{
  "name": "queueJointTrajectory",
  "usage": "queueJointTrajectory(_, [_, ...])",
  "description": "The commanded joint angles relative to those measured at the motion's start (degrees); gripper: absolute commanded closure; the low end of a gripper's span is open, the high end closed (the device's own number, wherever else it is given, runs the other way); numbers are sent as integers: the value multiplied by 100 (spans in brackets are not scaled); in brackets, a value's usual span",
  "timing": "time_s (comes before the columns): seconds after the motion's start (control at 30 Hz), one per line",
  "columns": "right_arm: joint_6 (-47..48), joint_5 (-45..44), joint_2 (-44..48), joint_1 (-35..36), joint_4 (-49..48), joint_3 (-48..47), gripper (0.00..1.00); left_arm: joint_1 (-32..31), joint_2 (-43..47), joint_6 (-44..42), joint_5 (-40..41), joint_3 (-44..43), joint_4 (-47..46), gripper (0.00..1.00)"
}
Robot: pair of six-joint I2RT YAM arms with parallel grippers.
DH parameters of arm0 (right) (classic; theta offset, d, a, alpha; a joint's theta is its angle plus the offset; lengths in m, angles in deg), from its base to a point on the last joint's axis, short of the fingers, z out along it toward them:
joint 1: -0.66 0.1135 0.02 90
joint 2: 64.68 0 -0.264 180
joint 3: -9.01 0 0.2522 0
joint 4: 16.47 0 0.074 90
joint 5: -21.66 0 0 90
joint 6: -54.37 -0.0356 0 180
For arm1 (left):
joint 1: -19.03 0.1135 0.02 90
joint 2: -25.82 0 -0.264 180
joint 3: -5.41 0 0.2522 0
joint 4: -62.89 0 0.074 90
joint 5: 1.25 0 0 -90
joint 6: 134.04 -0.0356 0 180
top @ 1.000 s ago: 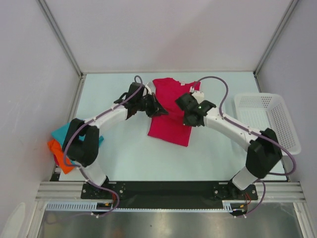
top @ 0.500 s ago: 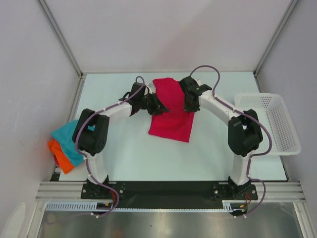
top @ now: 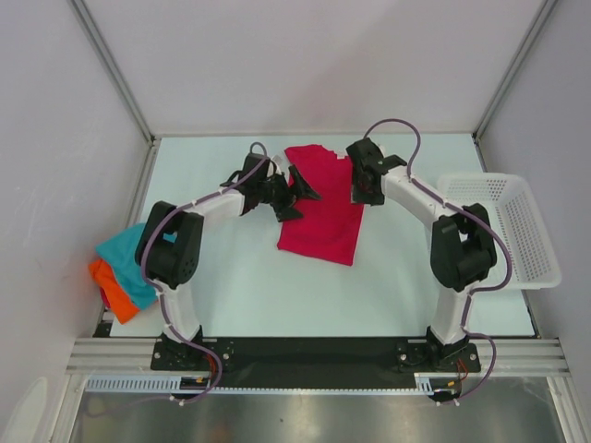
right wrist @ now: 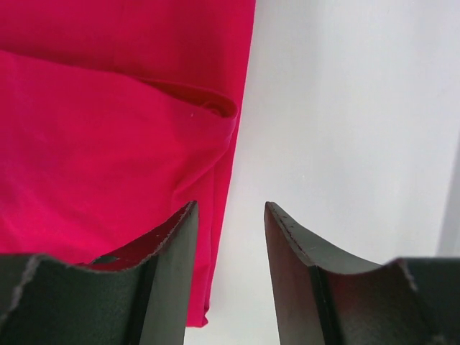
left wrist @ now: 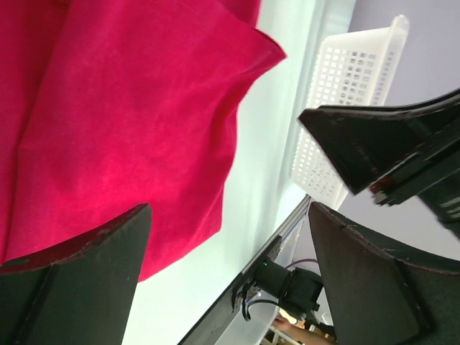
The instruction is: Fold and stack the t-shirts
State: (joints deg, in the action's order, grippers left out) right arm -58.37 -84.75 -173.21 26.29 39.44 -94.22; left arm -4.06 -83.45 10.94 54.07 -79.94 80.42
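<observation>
The crimson-pink t-shirt (top: 319, 210) lies folded into a long narrow strip on the table's far middle. My left gripper (top: 301, 196) hovers at its left edge, jaws spread wide and empty; the left wrist view shows the cloth (left wrist: 122, 129) beyond my left gripper (left wrist: 226, 277). At the strip's upper right edge my right gripper (top: 360, 196) is open too. In the right wrist view the shirt's edge (right wrist: 108, 144) runs under the left finger (right wrist: 169, 266) of my right gripper (right wrist: 230, 244), with nothing between the jaws. A teal-blue t-shirt (top: 127, 266) and an orange t-shirt (top: 111, 291) lie bunched at the table's left edge.
A white mesh basket (top: 503, 226) stands at the right edge of the table, also seen in the left wrist view as the basket (left wrist: 345, 108). Grey walls close in the table on three sides. The arm bases sit on a black rail (top: 314, 353) at the near edge.
Both grippers went from shut to open and let go of the crimson-pink shirt. The right arm swung toward the far side, and the right sleeve now lies folded in.
</observation>
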Motion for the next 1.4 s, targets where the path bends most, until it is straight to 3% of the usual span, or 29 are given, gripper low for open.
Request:
queueJointTrajectory(0.0, [-28, 50, 692, 223, -163, 333, 53, 24, 530, -163, 66, 180, -148, 5])
queueJointTrajectory(0.3, [-898, -3, 1720, 1268, -471, 1922, 53, -11, 1399, -392, 356, 1884, -341, 5])
queueJointTrajectory(0.53, [-1382, -301, 1862, 1954, -497, 2548, 52, -81, 2182, -409, 725, 2957, -359, 6])
queueJointTrajectory(1.1, [-1444, -706, 1370, 1990, -769, 3014, 53, -90, 2068, -875, 1024, 2783, -113, 6])
queueJointTrajectory(1.37, [-1426, -768, 1168, 1955, -726, 2777, 53, -81, 1892, -1305, 1849, 2431, 185, 6])
